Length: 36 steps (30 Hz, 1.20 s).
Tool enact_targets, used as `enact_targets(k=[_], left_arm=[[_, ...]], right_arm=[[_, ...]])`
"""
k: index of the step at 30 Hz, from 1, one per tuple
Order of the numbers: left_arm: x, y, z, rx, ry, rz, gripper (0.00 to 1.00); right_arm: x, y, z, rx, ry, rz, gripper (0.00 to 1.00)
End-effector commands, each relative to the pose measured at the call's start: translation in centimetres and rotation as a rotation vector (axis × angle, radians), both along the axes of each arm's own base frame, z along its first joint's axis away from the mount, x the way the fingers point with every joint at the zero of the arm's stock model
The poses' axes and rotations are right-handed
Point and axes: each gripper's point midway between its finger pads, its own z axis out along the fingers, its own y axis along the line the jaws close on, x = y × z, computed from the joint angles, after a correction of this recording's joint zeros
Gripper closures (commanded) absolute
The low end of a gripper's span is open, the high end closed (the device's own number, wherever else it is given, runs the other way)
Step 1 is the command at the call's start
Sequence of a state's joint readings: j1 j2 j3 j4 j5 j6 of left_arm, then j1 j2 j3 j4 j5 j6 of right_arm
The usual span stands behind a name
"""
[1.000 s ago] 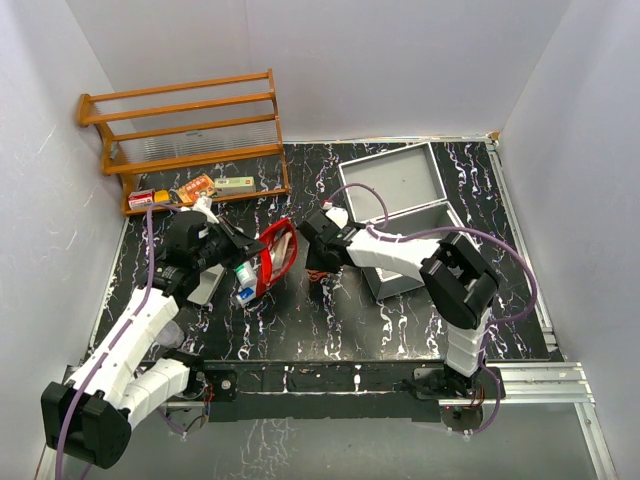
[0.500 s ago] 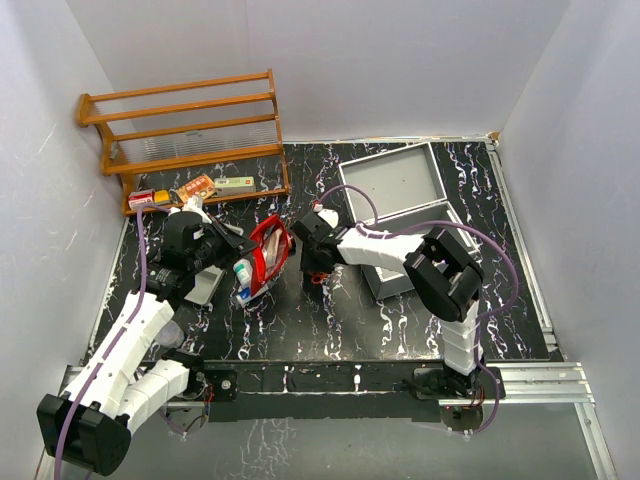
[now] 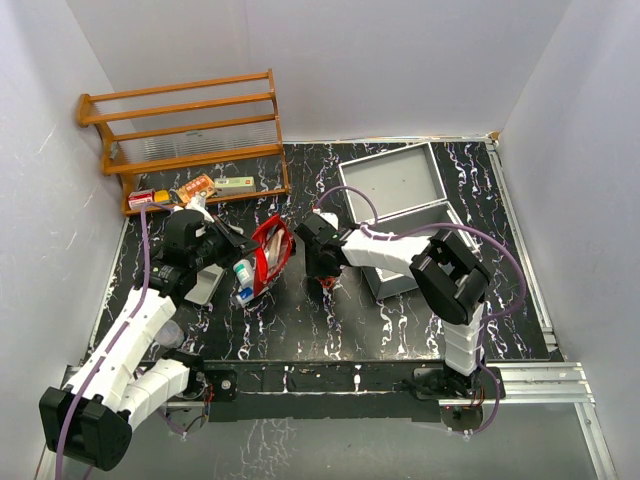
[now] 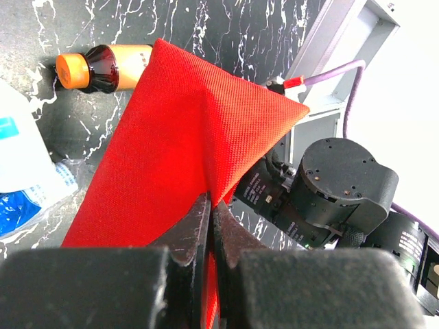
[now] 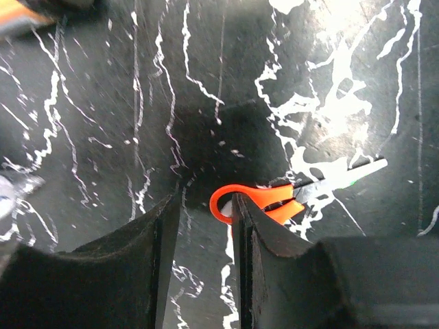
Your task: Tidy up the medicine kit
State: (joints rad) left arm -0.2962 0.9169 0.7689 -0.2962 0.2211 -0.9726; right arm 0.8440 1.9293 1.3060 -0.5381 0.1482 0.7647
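Red woven fabric pouch (image 4: pixel 185 130) is clamped at its fold by the left fingers (image 4: pixel 188 236), which are pressed together. Right of the pouch, the right fingers (image 5: pixel 154 267) stand apart over the black marbled tabletop (image 5: pixel 89 103), and the loop of small orange-handled scissors (image 5: pixel 274 199) pokes between them. Beyond the pouch, to the right, the silver-grey metal medicine kit (image 3: pixel 395 185) lies open.

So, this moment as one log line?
left gripper: shut on red pouch | right gripper: open at scissors | medicine kit: lid open
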Motion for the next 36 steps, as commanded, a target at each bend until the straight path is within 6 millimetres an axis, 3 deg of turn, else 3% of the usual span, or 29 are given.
enact_targets(k=[1,7,13,17,23,24,36], left_arm=[[0.5,-0.7,2.3,-0.035,-0.062,-0.039,1.0],[0.5,-0.8,2.0,-0.039,-0.056,-0.042,1.0],[0.3,-0.9,1.5,-0.039,-0.042,-0.052,1.0],[0.1,-1.1,1.2,-0.047,-0.035,-0.06,1.0],[0.0,-1.2,1.1,-0.051,-0.031,-0.071,1.0],[0.0,-1.2,1.0,-0.051,-0.029,-0.072,1.0],[0.1,-1.5,0.6,-0.056,-0.02,-0.082,1.0]], right_arm=[[-2.3,-2.0,0.5,-0.077,0.027,0.162,0.65],[-3.1,-4.0,1.1,-0.155,0.019,0.167,0.65],[-2.8,-3.9,3.9,-0.128,-0.055,0.079,0.65],[-2.2,-5.1,4.7,-0.142,-0.105,-0.025,0.69],[-2.5,-6.2,3.2,-0.196,-0.094,-0.036,0.76],[-2.6,-6.4,2.2,-0.224,-0.078,-0.028,0.77],[-2.7,-6.2,0.1,-0.25,-0.053,0.032,0.77]])
